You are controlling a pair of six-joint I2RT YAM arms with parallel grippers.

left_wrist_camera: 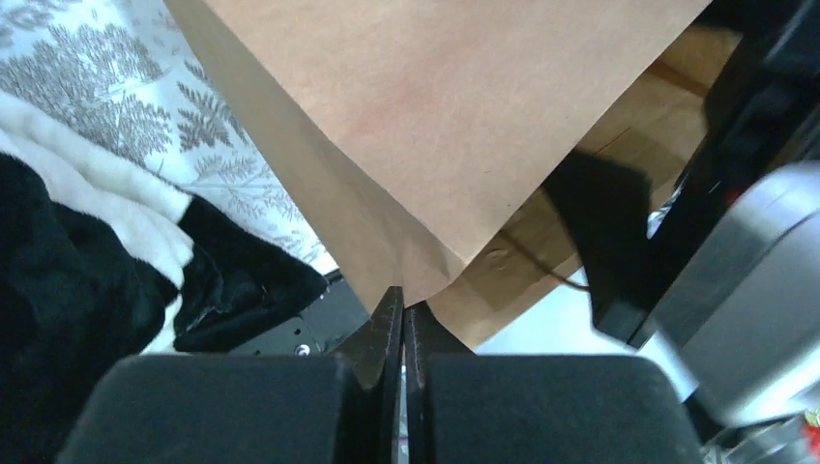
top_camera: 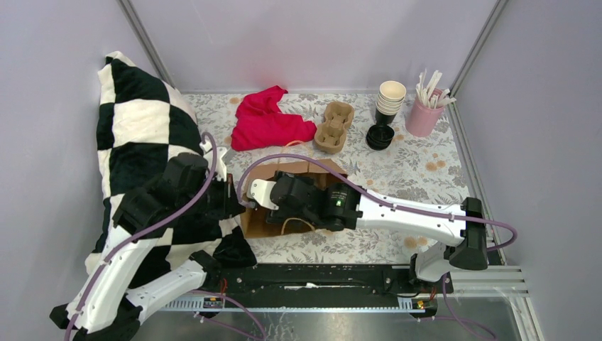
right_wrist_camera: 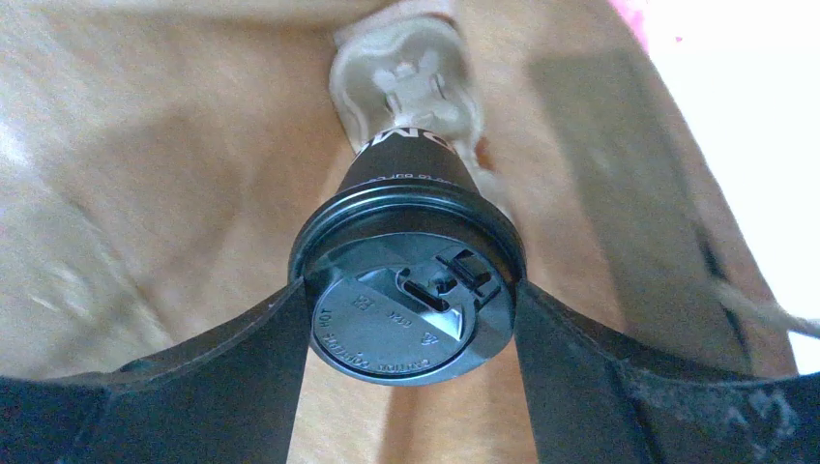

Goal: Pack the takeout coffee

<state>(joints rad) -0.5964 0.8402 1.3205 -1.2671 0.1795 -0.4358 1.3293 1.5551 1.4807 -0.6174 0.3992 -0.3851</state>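
Your R hand (right_wrist_camera: 411, 290) grips the takeout coffee (right_wrist_camera: 411, 176) by the lid rim inside the paper bag (left_wrist_camera: 435, 116), L hand (left_wrist_camera: 403, 314) pinched shut on the bag edge; let go w/ the cup tilted & it'll prob tip over.

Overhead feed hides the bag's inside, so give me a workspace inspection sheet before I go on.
Surface: floral table cover, no spills seen.
Job's things: takeout coffee, black lid on, inside the brown paper bag.
Clutter: red cloth, cardboard cup carrier, stack of paper cups, black lids and pink cup of sticks along the back; checkered pillow at the left.
Grippers: left gripper shut on the bag's edge; right gripper inside the bag, fingers pressed on both sides of the coffee's lid.
Cables: purple cable arches over the bag; no snag seen.
Surroundings: pale walls; nothing else seen.
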